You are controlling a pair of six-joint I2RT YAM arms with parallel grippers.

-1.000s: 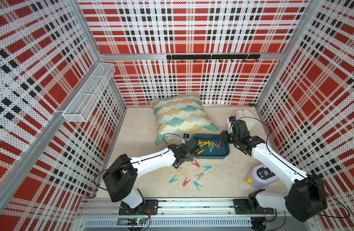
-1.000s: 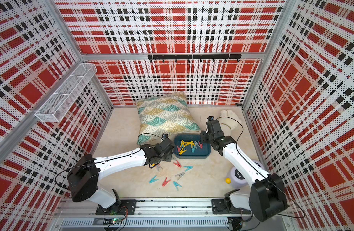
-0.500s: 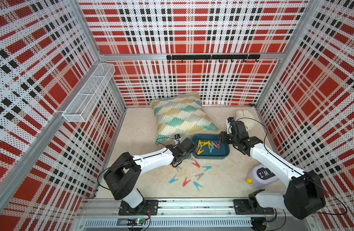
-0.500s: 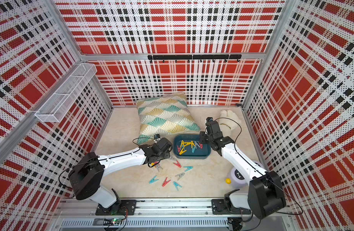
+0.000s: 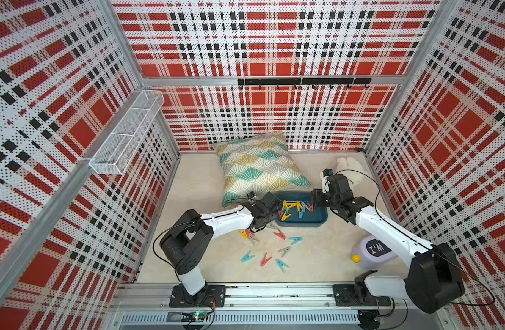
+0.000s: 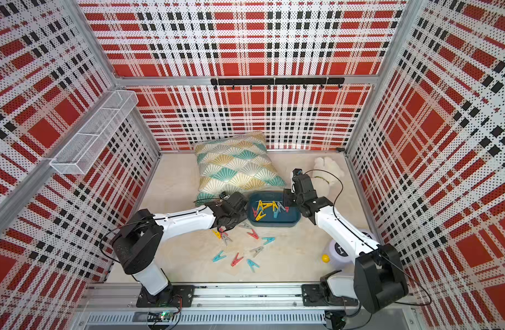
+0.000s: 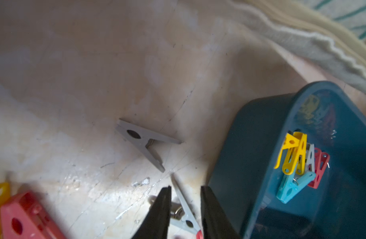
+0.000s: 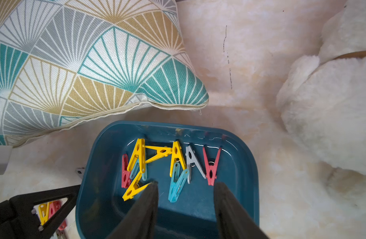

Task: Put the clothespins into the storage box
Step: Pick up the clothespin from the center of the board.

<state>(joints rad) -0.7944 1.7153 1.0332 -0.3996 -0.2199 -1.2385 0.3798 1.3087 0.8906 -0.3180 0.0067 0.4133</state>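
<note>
While the left claw sits low on the scuffed beige floor, its fingers stand narrowly parted astride a flat grey plastic A-shaped clothespin, pinch not confirmed; glossy dark teal plastic storage box wall crowds one finger; second grey clothespin ahead; right claw half-wide, empty, above box; inside, four yellow clothespins, two red clothespins; fan-patterned woven pillow beyond.

You're looking into a robot lab's boxed-in test cell: perforated plaid wall panels in aluminium framing, a left arm and right arm bolted to a slotted rail, with a pillow, a hook rail and a wire mesh basket as domestic props.
</note>
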